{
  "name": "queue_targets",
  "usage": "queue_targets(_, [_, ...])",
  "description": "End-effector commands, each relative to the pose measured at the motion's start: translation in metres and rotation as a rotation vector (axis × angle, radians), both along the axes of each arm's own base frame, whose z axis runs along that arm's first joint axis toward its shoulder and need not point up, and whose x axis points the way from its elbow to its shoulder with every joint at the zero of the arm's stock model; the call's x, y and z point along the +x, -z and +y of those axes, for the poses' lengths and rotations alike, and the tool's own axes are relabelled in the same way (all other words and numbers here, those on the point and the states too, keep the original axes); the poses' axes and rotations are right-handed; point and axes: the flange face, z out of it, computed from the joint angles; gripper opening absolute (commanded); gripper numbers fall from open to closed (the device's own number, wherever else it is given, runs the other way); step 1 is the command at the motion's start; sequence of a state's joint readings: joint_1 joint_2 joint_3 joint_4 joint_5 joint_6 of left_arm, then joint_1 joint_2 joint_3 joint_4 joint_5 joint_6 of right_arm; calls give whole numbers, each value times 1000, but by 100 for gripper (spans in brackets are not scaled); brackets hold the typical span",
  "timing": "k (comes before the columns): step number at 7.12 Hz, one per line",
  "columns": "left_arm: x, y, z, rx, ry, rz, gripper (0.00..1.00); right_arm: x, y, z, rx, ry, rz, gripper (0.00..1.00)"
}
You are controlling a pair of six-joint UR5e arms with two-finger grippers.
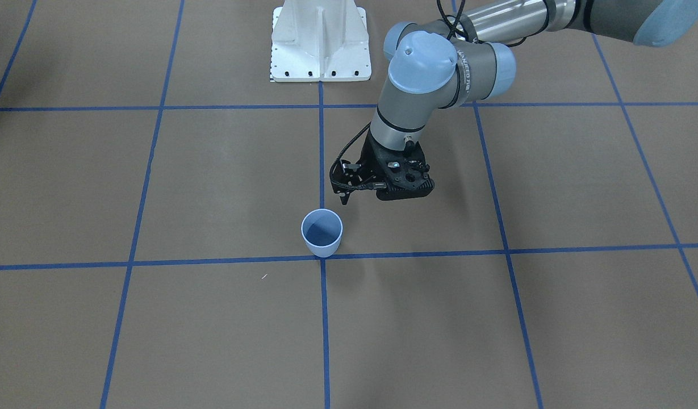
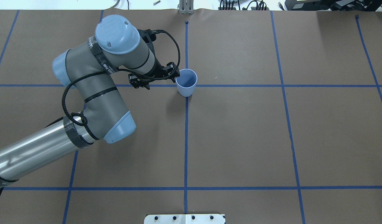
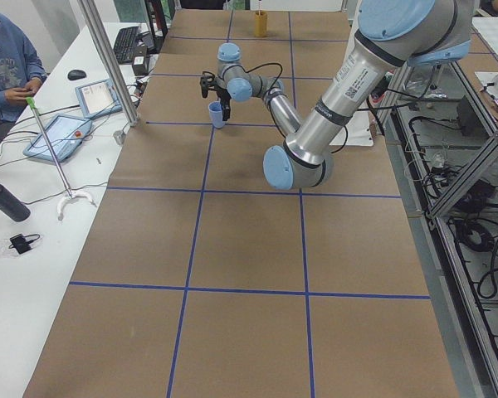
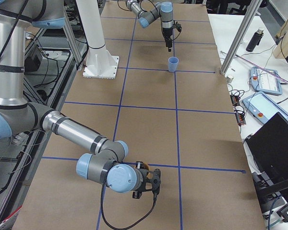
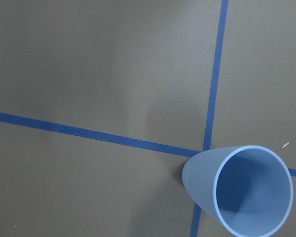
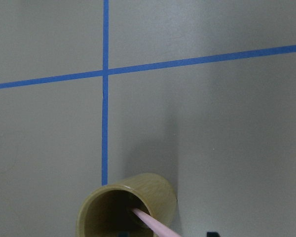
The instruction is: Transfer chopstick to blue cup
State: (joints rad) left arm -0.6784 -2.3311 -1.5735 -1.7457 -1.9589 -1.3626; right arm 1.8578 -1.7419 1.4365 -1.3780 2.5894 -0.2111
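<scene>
The blue cup point(image 1: 322, 233) stands upright and empty on a blue tape crossing; it also shows in the overhead view point(image 2: 186, 82) and the left wrist view point(image 5: 241, 190). My left gripper point(image 1: 344, 197) hangs just above the table close beside the cup, apart from it; its fingers are spread wide apart and it holds nothing. A pale pink chopstick point(image 6: 155, 226) stands in an olive cup point(image 6: 128, 205) right under my right gripper point(image 4: 153, 184). That gripper is partly open, not holding the stick; I cannot tell whether it is moving.
The white robot base plate point(image 1: 320, 42) lies behind the left arm. A tiny white fleck point(image 1: 264, 276) lies near the blue cup. The olive cup point(image 3: 260, 23) is at the table's far right end. An operators' table with tablets point(image 3: 58, 137) runs along the far side.
</scene>
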Motion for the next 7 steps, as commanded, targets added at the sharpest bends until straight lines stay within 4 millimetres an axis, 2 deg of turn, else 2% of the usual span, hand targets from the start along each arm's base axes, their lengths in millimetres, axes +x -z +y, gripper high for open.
queue_targets(1, [0,-1,0,-1,-1,-2,97,0,3,-8,8,5,2,45])
queue_targets(3, [0,-4,0,-2,0,-6,97,2,6,-13,16,4,5,45])
queue_targets(4, [0,-8,0,6,0,3,97,2,5,-13,14,4,2,39])
queue_targets(6, [1,-11,0,16,-1,14,97,2,4,-12,12,4,2,10])
queue_targets(7, [0,-11,-1,14,1,14,97,2,7,-13,19,1,1,0])
